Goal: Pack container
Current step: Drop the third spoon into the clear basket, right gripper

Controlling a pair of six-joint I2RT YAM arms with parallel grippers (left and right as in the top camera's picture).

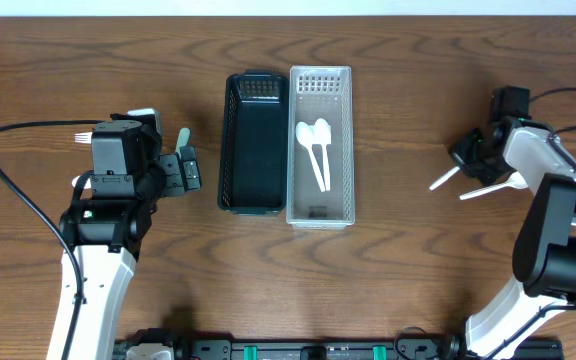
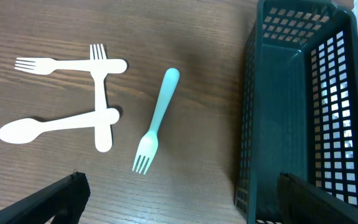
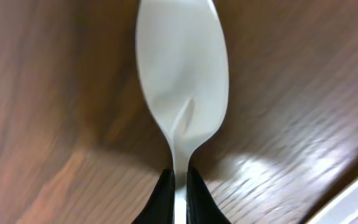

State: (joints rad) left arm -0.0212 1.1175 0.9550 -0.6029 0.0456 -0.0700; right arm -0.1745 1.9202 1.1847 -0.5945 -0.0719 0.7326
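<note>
A dark green basket [image 1: 253,145] and a clear basket [image 1: 320,205] stand side by side mid-table. Two white spoons [image 1: 314,145] lie in the clear one. My right gripper [image 1: 468,152] is shut on the handle of a white spoon [image 3: 180,81], close over the table; the spoon also shows in the overhead view [image 1: 445,180]. My left gripper [image 2: 185,199] is open and empty above a teal fork [image 2: 157,118], two white forks [image 2: 67,64] and a white spoon [image 2: 55,126], left of the dark basket [image 2: 297,106].
Another white utensil [image 1: 488,190] lies on the table beside my right gripper. In the overhead view my left arm hides most of the left-hand cutlery; only a white fork's tines [image 1: 80,137], part of the white spoon's bowl and the teal handle [image 1: 182,135] show.
</note>
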